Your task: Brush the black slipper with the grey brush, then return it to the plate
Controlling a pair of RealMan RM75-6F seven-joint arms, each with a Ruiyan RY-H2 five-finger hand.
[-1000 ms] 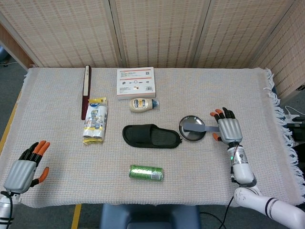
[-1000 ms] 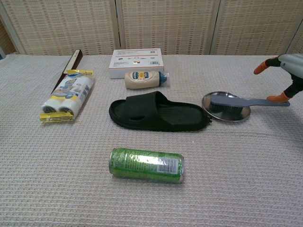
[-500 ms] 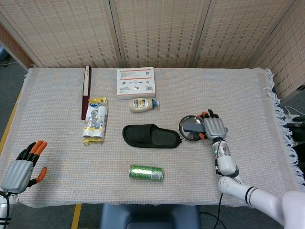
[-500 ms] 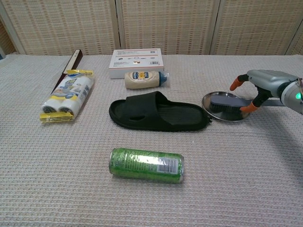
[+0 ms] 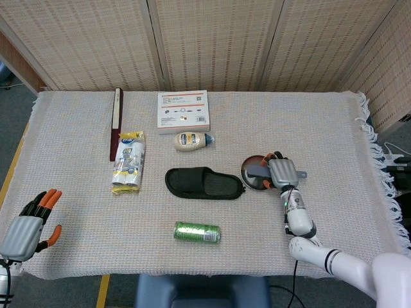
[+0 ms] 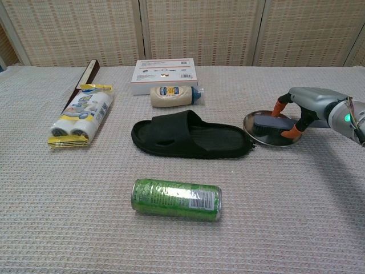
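The black slipper lies flat in the middle of the table, toe end pointing left. Just right of it sits the metal plate, and the grey brush lies across it with its handle pointing right. My right hand hangs over the handle, its orange-tipped fingers reaching down on both sides of it; the brush still rests in the plate. My left hand stays at the table's near left edge, fingers apart and holding nothing.
A green can lies in front of the slipper. Behind it are a mayonnaise bottle and a white box. A yellow pack and a dark stick lie at the left.
My right hand moved left from past the handle's end to over the brush handle at the plate, and lower. My left hand stayed about where it was.
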